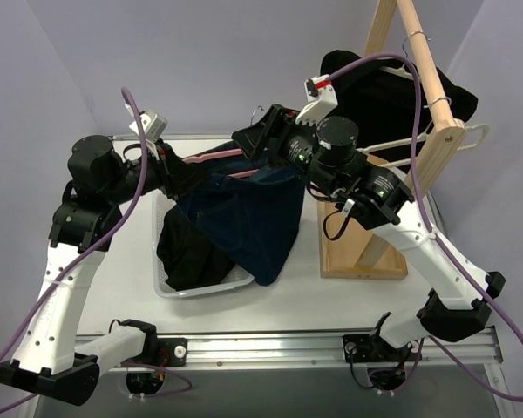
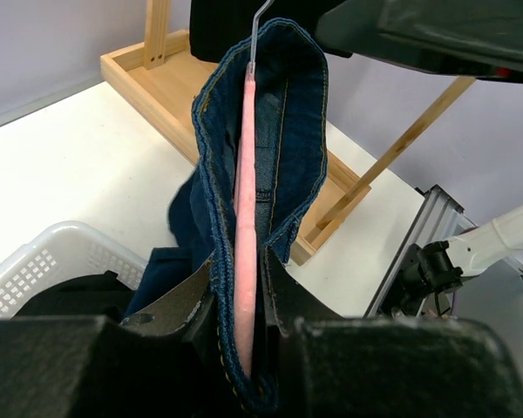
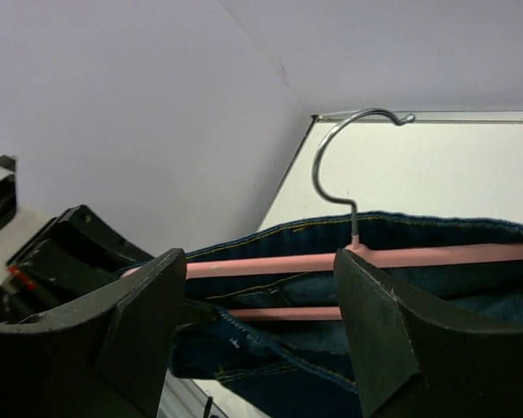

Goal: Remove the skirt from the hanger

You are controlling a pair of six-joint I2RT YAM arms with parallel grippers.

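Observation:
A black garment hangs on the wooden rack at the back right, with a pale cream hanger showing beside it. Neither gripper is near it. Both grippers are at a blue denim garment hung on a pink hanger. My left gripper is shut on one end of the pink hanger and the denim waistband. My right gripper is open, with its jaws either side of the pink hanger's bar near the wire hook.
A white basket holding another black garment sits under the denim. The wooden rack with its box base stands right of it. The rack's base also shows in the left wrist view.

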